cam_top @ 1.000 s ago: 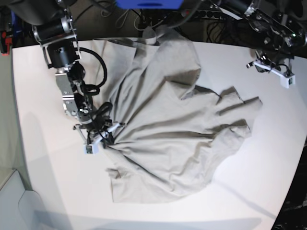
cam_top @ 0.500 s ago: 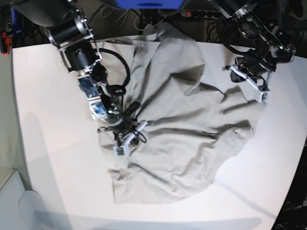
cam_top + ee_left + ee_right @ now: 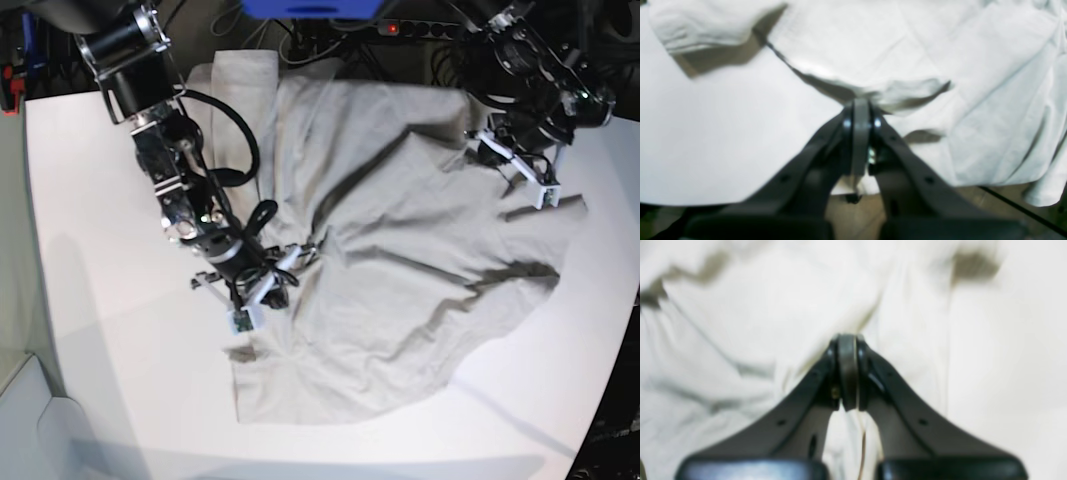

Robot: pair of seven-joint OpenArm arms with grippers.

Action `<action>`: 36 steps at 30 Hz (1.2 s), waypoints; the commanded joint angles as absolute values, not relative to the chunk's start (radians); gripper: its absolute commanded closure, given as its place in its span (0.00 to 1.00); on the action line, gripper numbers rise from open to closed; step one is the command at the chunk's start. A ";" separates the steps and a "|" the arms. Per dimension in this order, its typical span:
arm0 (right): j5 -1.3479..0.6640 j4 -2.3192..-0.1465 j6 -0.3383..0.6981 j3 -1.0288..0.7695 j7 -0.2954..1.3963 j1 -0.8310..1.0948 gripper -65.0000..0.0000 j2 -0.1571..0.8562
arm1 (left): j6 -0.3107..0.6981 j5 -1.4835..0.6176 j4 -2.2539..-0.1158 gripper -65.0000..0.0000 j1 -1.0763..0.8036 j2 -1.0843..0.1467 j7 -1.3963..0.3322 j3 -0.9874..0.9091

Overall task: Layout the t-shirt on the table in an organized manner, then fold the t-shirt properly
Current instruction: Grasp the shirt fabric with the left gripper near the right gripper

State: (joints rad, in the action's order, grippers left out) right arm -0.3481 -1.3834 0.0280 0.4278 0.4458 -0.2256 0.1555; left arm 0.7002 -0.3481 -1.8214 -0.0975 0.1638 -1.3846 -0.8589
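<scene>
The t-shirt (image 3: 400,270) lies crumpled across the middle of the white table (image 3: 100,300), its creases fanning out from its left side. There my right gripper (image 3: 265,285) is shut and empty, above the cloth. In the right wrist view, folds of the t-shirt (image 3: 740,323) surround the right gripper (image 3: 846,340). My left gripper (image 3: 510,165) is at the shirt's far right edge. The left wrist view shows the left gripper (image 3: 860,103) shut, tips by a raised fold of the t-shirt (image 3: 907,50). I cannot tell whether they touch it or whether cloth is pinched there.
Cables and a power strip (image 3: 400,25) run behind the table's far edge. A blue object (image 3: 310,8) hangs at the top. The table's far edge and the floor (image 3: 853,213) show below the left gripper. Bare tabletop (image 3: 723,133) lies to that gripper's left.
My right gripper has risen, and the far part of the shirt has shifted right. The left arm has moved from the far right corner to the shirt's edge.
</scene>
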 commanded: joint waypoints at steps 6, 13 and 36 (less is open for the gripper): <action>-0.354 -1.379 0.033 0.381 0.437 -0.232 1.00 0.162 | 0.698 -0.364 -1.922 1.00 -0.140 0.157 -1.371 -0.684; -0.352 -1.371 0.035 0.381 0.437 -0.232 1.00 0.162 | 0.698 -0.433 -1.913 1.00 -0.189 0.157 -1.371 -0.486; -0.351 -1.377 0.035 0.381 0.437 -0.237 1.00 0.174 | 0.698 -0.056 -1.620 1.00 -0.200 -0.010 -1.185 -0.512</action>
State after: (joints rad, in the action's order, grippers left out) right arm -0.3473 -1.3567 0.0288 0.3870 0.4591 -0.2150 0.1669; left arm 0.7307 -0.1974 -1.6249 -0.1894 0.0181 -1.0859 -0.4942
